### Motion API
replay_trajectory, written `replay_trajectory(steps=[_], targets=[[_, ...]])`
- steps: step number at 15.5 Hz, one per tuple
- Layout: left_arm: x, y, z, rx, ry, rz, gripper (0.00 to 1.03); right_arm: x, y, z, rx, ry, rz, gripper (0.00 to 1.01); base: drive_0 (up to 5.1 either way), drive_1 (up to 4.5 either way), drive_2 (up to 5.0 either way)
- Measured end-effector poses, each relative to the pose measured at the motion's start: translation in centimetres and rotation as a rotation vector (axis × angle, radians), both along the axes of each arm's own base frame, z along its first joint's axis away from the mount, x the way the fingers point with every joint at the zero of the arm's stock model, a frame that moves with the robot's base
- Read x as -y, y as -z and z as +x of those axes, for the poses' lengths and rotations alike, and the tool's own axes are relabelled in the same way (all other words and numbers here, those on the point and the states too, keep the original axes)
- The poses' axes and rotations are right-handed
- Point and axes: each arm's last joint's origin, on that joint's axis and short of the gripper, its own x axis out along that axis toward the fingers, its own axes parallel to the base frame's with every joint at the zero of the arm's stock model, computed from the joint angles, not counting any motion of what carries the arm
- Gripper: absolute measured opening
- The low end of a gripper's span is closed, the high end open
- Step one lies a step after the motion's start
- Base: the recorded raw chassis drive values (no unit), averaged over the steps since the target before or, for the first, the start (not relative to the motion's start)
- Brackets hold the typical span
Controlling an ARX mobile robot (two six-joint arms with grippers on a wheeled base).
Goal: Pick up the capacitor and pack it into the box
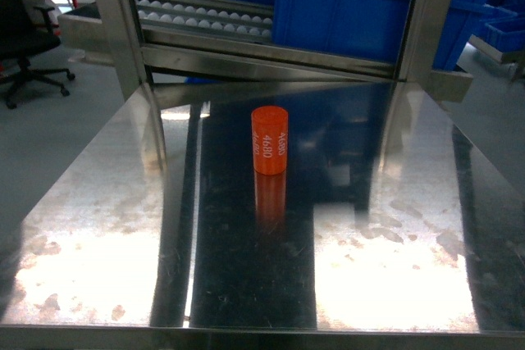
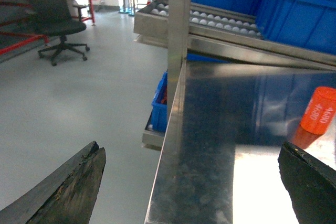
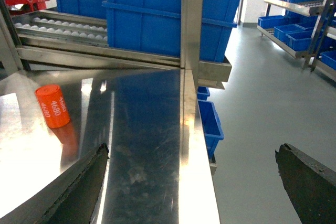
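An orange cylindrical capacitor (image 1: 270, 140) printed "4680" stands upright near the middle of the steel table (image 1: 98, 227). It shows at the right edge of the left wrist view (image 2: 318, 109) and at the left of the right wrist view (image 3: 52, 106). My left gripper (image 2: 191, 182) is open over the table's left edge, nothing between its fingers. My right gripper (image 3: 191, 182) is open over the table's right edge, also empty. Neither gripper shows in the head view. The box is out of view.
Big blue bins (image 1: 353, 6) sit on a roller rack (image 1: 205, 18) behind the table. Steel posts (image 1: 123, 22) rise at the back corners. A black office chair (image 2: 55, 14) stands on the floor to the left. Small blue bins (image 3: 210, 121) hang under the table's right side.
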Motion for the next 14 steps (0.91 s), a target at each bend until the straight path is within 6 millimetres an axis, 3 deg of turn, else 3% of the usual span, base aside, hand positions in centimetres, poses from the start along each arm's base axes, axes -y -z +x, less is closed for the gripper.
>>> replay_trajectory(steps=[3, 5, 7, 8, 10, 14], targets=[[0.6, -0.5, 2.3, 0.013, -0.037, -0.005, 0.98, 0.0, 0.0, 0.0, 0.000, -0.001, 0.000, 0.98, 0.0, 0.00, 0.0], [1.5, -2.0, 4.8, 0.057, 0.050, -0.010, 0.98, 0.0, 0.0, 0.0, 0.000, -0.002, 0.000, 0.98, 0.0, 0.00, 0.0], [3.0, -3.5, 9.5, 0.096, 0.166, -0.002, 0.98, 0.0, 0.0, 0.0, 0.000, -0.002, 0.000, 0.98, 0.0, 0.00, 0.0], [3.8, -3.4, 12.1, 0.085, 0.203, 0.001, 0.98, 0.0, 0.0, 0.0, 0.000, -0.001, 0.000, 0.98, 0.0, 0.00, 0.0], [6.3, -0.4, 17.4, -0.078, 0.300, 0.030, 0.98, 0.0, 0.0, 0.0, 0.000, -0.001, 0.000, 0.98, 0.0, 0.00, 0.0], [10.7, 2.3, 21.1, -0.161, 0.429, 0.024, 0.98, 0.0, 0.0, 0.0, 0.000, -0.001, 0.000, 0.98, 0.0, 0.00, 0.0]])
